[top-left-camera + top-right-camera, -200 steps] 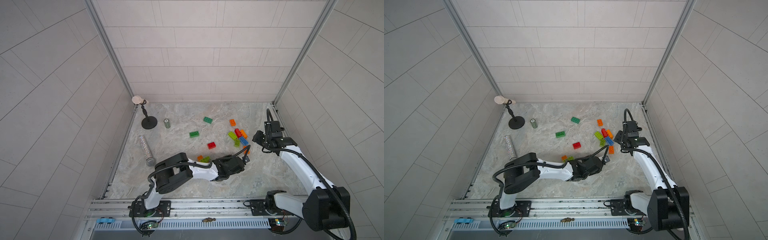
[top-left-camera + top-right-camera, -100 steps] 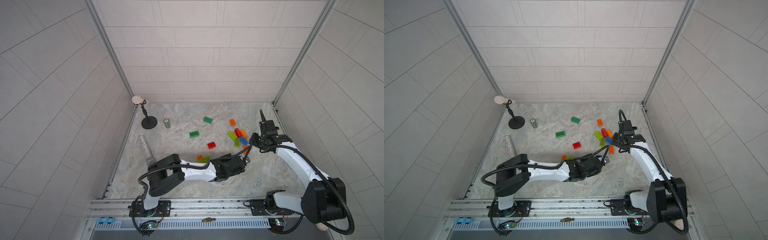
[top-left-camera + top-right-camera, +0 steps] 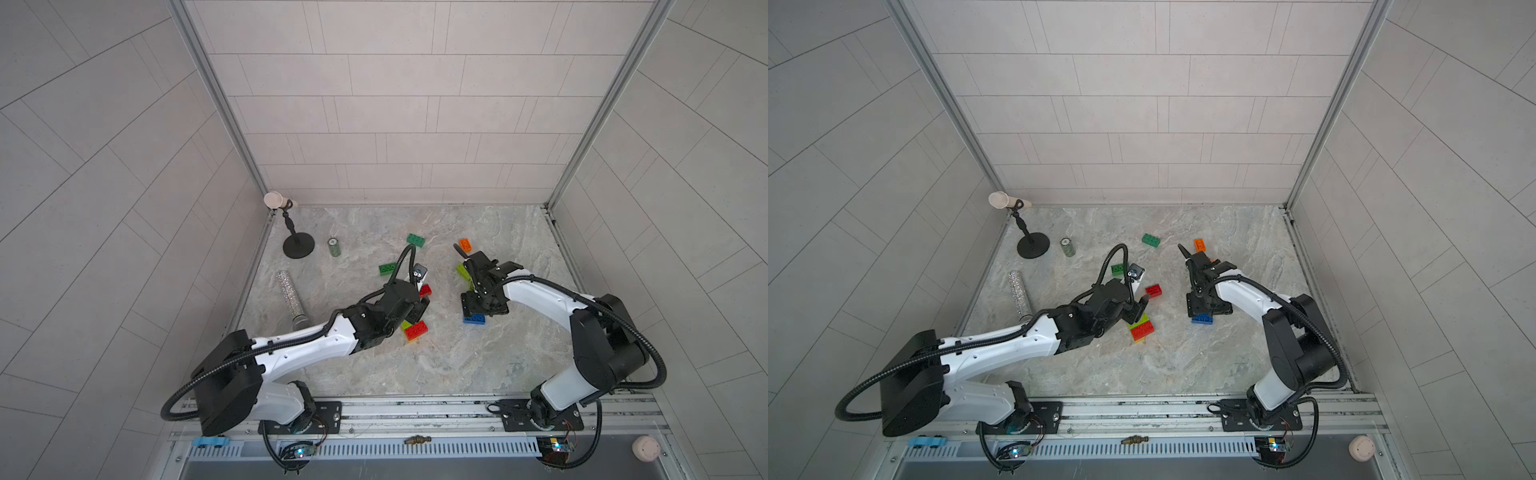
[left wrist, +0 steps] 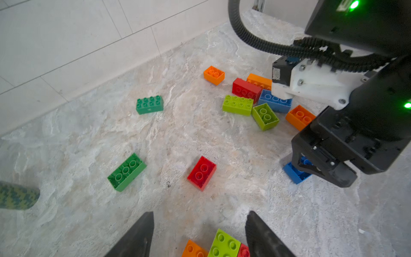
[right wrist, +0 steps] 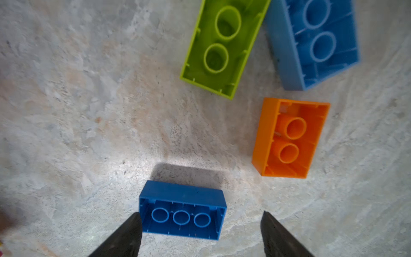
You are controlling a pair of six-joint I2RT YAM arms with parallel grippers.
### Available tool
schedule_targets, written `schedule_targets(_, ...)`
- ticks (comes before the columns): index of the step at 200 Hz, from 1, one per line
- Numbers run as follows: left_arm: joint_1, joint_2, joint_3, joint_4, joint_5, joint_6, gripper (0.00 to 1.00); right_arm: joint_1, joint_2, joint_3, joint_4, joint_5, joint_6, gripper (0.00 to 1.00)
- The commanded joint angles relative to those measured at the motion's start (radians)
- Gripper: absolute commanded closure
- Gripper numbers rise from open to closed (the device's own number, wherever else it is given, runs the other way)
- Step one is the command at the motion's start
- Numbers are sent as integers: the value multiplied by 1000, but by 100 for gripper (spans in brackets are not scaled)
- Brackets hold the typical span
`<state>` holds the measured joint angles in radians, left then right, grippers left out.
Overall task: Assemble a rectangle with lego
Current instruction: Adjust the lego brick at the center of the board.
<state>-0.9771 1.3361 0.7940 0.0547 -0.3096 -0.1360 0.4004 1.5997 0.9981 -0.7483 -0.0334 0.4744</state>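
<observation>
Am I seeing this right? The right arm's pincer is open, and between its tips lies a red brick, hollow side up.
Not quite. What lies between the tips of the right pincer is a blue brick, not a red one; the right wrist view shows it plainly. The rest holds: the pincer is open and the brick lies hollow side up.

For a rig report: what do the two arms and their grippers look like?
The left arm and right arm have white links with bulky black joints, and black corrugated hoses looped alongside. The left gripper and right gripper are black, with tapered, pointed fingers. Green lights glow on the right arm.
</observation>
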Motion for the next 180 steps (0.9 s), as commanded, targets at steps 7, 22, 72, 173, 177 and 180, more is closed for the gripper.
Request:
schedule_targets(7, 3, -38, -18, 30, 9, -51, 29, 3, 42, 15, 13, -25, 12, 16)
schedule_targets(22, 3, -38, -26, 33, 9, -55, 29, 3, 57, 11, 38, -54, 29, 18)
schedule_targets(72, 5, -28, -30, 45, 14, -57, 29, 17, 46, 3, 48, -44, 45, 21)
schedule_targets(173, 12, -32, -41, 36, 15, -54, 29, 139, 59, 97, -83, 126, 74, 64)
schedule_targets(177, 12, -34, -43, 36, 15, -54, 29, 146, 64, 102, -89, 141, 76, 67)
schedule_targets(180, 12, -37, -43, 36, 15, -55, 29, 151, 68, 107, -93, 149, 78, 69)
